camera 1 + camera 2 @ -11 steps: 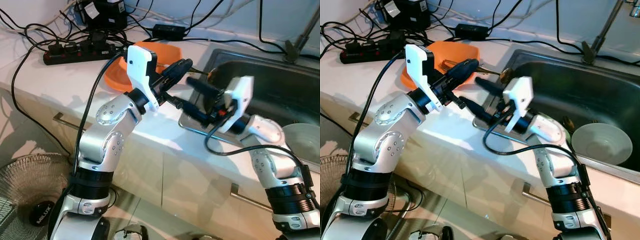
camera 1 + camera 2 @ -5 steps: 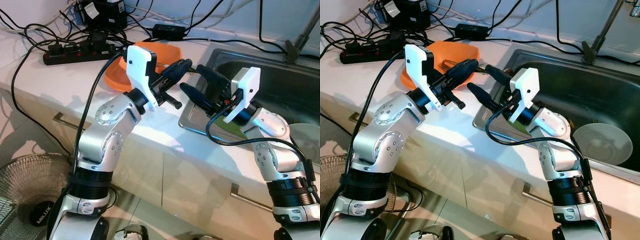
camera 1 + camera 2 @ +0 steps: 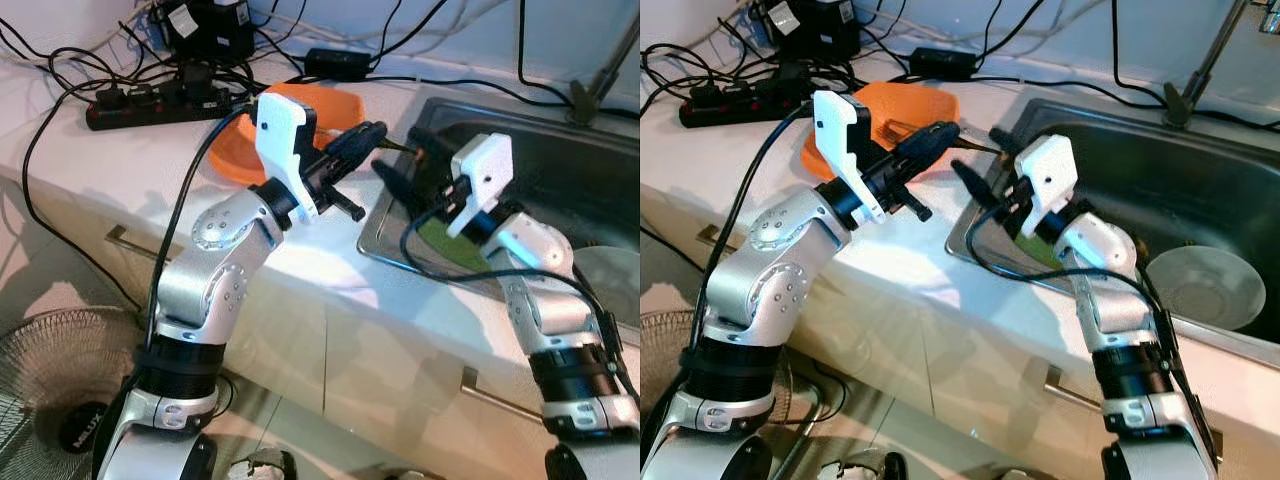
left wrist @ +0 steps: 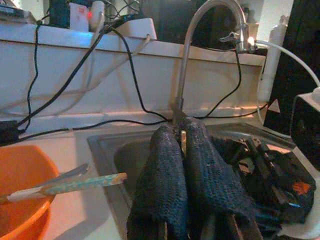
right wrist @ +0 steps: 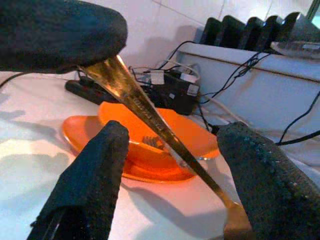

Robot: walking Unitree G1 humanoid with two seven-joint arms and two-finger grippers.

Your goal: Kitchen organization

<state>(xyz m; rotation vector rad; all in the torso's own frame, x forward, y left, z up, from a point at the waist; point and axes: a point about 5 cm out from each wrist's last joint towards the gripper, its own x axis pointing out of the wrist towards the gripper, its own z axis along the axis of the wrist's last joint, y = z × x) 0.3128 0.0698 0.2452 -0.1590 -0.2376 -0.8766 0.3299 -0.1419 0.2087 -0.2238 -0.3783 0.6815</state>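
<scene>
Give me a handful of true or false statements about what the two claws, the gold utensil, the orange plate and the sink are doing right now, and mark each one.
1. The left claw is shut on the gold utensil. True.
2. The right claw is clamped on that utensil too. False: its fingers are spread open on either side of the handle.
3. The orange plate lies inside the sink. False: it sits on the counter beside the sink.
4. A pale bowl rests in the sink. True.
5. A black power strip lies on the counter behind the plate. True.
</scene>
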